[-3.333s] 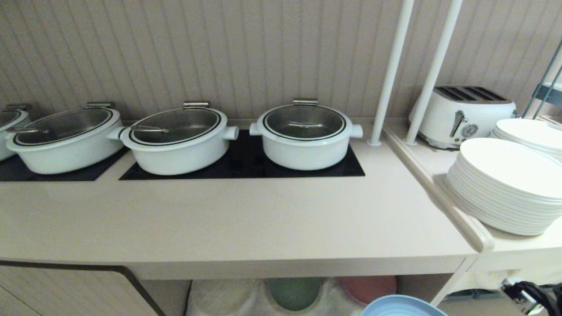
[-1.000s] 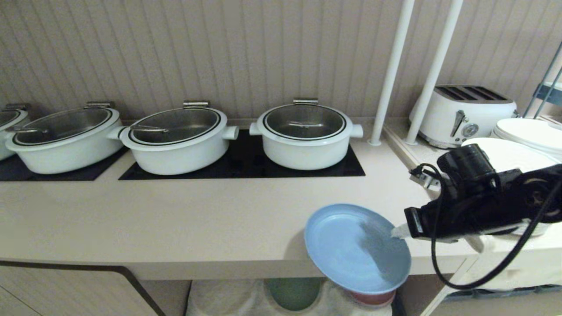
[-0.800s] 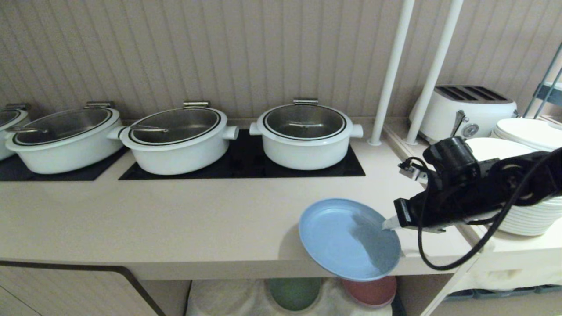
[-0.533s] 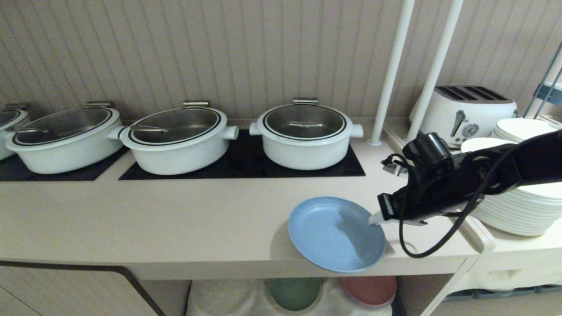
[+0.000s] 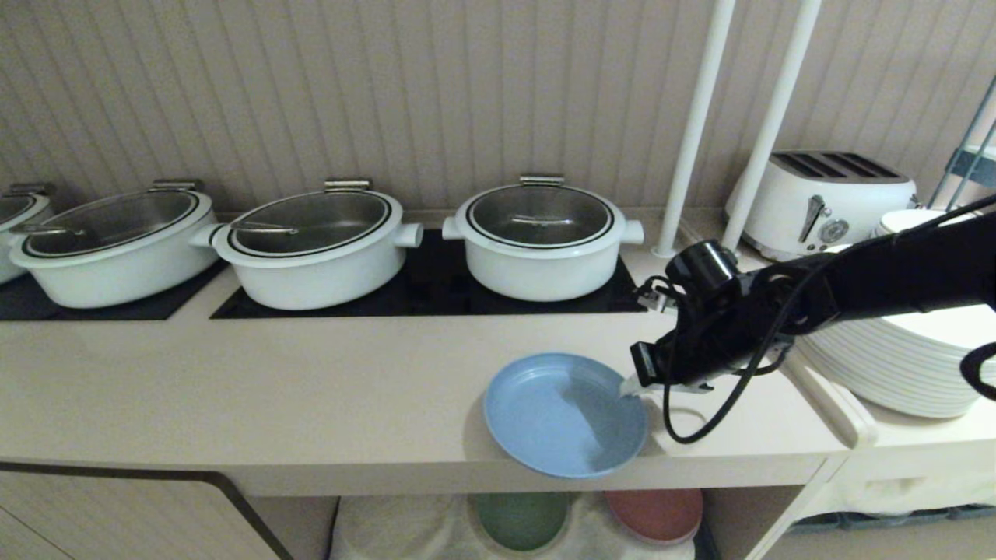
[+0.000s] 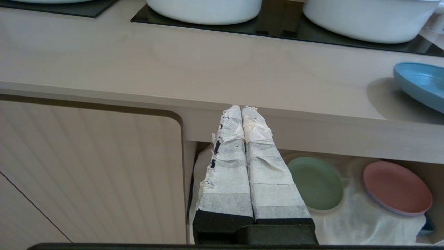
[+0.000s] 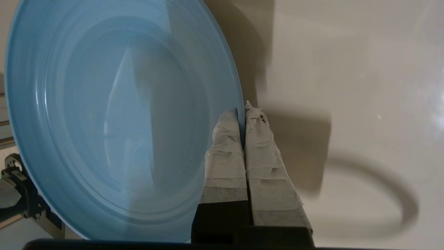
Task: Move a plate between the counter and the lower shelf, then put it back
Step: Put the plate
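Note:
The light-blue plate (image 5: 564,412) hangs tilted just above the beige counter (image 5: 311,389) near its front edge, casting a shadow on the worktop. My right gripper (image 5: 626,386) is shut on the plate's right rim, and the right wrist view shows the plate (image 7: 104,121) with its rim pinched between the taped fingertips of that gripper (image 7: 244,111). My left gripper (image 6: 241,109) is shut and empty, parked in front of the counter's front edge; from there the plate (image 6: 421,81) shows at the far right. The lower shelf (image 5: 405,521) with its white cloth lies under the counter.
Four white pots (image 5: 541,237) stand on the black cooktop (image 5: 436,292) behind the plate. A stack of white plates (image 5: 895,358), a toaster (image 5: 825,202) and two white poles (image 5: 692,132) are at the right. A green plate (image 6: 315,182) and a pink plate (image 6: 397,187) lie on the shelf cloth.
My right arm has carried the plate up from below the counter's edge and then leftward and farther in over the worktop. The left arm has stayed still.

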You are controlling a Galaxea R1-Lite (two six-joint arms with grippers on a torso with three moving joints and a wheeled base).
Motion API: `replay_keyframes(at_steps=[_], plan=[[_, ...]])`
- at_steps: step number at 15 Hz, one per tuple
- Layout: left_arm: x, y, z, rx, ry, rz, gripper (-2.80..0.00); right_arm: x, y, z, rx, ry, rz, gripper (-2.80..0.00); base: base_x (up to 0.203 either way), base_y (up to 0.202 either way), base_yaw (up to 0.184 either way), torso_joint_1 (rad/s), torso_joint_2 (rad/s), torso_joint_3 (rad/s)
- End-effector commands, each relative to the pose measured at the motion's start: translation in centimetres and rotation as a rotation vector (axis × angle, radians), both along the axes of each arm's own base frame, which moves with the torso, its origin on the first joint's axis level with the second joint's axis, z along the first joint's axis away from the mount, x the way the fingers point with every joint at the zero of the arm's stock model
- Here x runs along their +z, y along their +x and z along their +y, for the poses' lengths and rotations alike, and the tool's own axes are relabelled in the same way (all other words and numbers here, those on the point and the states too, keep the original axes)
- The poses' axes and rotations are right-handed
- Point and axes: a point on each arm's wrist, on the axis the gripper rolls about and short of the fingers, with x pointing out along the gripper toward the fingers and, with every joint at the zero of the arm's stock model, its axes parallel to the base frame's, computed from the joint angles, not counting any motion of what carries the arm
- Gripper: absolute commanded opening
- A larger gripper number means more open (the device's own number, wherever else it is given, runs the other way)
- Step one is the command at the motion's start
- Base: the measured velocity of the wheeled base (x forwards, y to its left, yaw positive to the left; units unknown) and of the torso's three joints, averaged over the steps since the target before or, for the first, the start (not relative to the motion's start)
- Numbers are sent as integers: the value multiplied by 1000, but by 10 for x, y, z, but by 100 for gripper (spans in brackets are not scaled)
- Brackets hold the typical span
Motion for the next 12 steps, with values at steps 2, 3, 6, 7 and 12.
replay_keyframes(at_steps=[2, 3, 6, 7, 12], plan=[[0, 0, 0, 1, -1, 0, -280, -6, 14, 6, 2, -3, 14, -280, 0, 0, 0, 0, 0, 0], [0, 0, 0, 1, -1, -1, -280, -7, 17, 7, 2, -3, 15, -280, 0, 0, 0, 0, 0, 0], [0, 0, 0, 1, -1, -1, -280, -8, 25, 11, 3, 1, 4, -280, 0, 0, 0, 0, 0, 0], [0, 0, 0, 1, -1, 0, -280, -8, 27, 12, 3, 1, 5, -280, 0, 0, 0, 0, 0, 0], [0, 0, 0, 1, -1, 0, -280, -7, 32, 14, 3, 1, 5, -280, 0, 0, 0, 0, 0, 0]])
